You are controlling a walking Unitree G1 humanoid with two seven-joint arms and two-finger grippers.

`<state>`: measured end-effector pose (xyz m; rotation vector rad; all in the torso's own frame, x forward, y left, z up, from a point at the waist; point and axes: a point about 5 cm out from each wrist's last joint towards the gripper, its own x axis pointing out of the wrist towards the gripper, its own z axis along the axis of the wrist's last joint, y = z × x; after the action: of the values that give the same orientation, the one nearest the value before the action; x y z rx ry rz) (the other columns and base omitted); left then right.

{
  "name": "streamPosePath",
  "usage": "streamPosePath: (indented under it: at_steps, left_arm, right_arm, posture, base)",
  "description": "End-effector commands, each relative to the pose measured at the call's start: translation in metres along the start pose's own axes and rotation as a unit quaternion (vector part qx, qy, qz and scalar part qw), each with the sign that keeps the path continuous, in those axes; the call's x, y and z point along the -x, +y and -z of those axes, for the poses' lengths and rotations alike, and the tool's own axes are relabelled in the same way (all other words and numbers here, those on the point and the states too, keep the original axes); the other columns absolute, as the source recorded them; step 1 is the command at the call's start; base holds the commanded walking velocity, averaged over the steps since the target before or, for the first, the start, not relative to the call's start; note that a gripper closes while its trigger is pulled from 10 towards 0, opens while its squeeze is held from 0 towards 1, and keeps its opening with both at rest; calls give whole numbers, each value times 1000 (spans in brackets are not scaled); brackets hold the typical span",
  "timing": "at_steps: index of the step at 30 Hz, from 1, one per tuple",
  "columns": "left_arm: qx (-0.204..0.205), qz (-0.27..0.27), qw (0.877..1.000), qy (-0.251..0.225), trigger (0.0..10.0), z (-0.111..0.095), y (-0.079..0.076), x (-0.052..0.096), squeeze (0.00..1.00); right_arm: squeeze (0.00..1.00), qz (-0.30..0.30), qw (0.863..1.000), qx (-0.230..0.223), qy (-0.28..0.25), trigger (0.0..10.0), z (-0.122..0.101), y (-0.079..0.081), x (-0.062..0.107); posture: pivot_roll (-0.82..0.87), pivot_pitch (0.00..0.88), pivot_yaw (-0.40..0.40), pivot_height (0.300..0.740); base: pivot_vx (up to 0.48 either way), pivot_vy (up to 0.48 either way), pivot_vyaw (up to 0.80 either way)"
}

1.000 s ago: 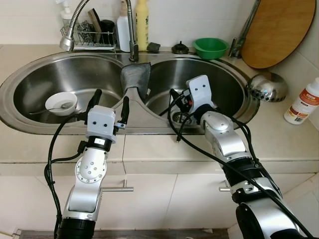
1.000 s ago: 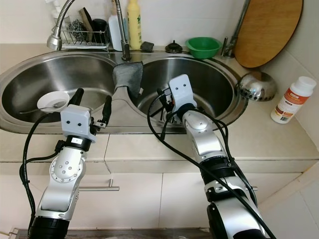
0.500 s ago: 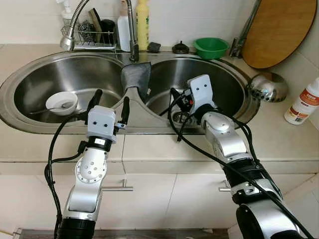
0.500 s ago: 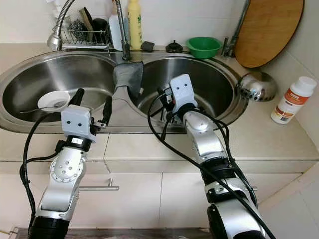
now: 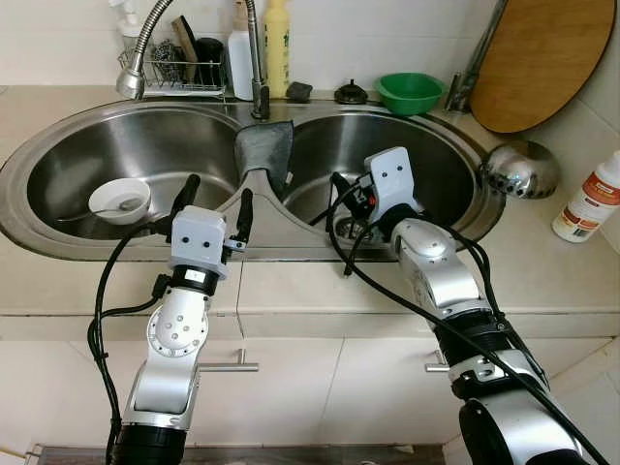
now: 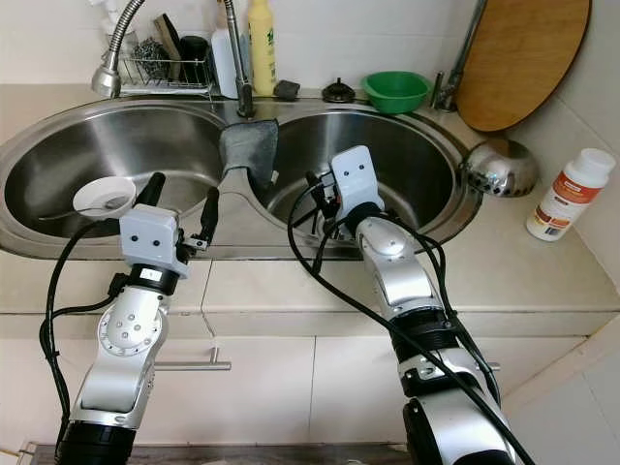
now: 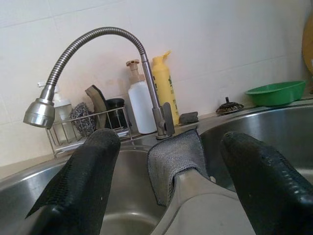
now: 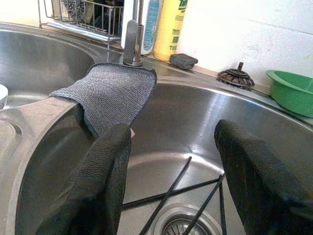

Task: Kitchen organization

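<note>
Both end effectors, left point(image 5: 213, 198) and right point(image 8: 171, 181), are held released at the sink point(image 5: 87, 145); a cloth point(image 5: 263, 150) is draped over its divider.

My head cameras look forward and down on the double sink point(image 5: 87, 232) from above the counter edge, both eyes sharing the same scene. My left wrist camera sits low at the sink's front rim, facing the faucet point(image 7: 98, 44) and back wall. My right wrist camera hangs close above the right basin. Both wrist views share the grey cloth point(image 8: 110, 93) on the divider.
</note>
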<state>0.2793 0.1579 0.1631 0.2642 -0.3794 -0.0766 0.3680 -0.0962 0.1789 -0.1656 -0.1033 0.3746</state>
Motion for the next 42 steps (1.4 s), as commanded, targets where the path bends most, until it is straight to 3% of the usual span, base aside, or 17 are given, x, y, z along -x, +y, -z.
streamPosePath:
  at_steps: [1, 31, 32, 34, 35, 42]
  left_arm:
    - [2, 9, 1000, 4, 10000, 1, -4, 0, 0]
    - [8, 11, 1000, 5, 10000, 1, -5, 0, 0]
    - [9, 11, 1000, 5, 10000, 1, -5, 0, 0]
    - [10, 11, 1000, 5, 10000, 1, -5, 0, 0]
    - [13, 11, 1000, 5, 10000, 1, -5, 0, 0]
    - [13, 14, 1000, 1, 10000, 0, -6, 0, 0]
  right_arm:
    - [1000, 9, 1000, -12, -11, 10000, -4, -2, 1]
    - [1000, 41, 998, -32, -41, 10000, -12, -5, 2]
    - [604, 42, 998, -32, -41, 10000, -12, -5, 2]
    - [604, 43, 998, -31, -41, 10000, -12, -6, 2]
    - [0, 46, 998, -28, -41, 10000, -12, -6, 2]
    - [0, 50, 997, -24, -47, 10000, -14, -5, 2]
  posture:
    - [26, 0, -35, 740]
    - [24, 0, -34, 740]
    - [24, 0, -34, 740]
    - [24, 0, -35, 740]
    - [23, 0, -34, 740]
    - [22, 0, -34, 740]
  base:
    - [0, 0, 0]
    - [0, 0, 0]
    - [0, 0, 0]
    - [0, 0, 0]
    - [0, 0, 0]
    - [0, 0, 0]
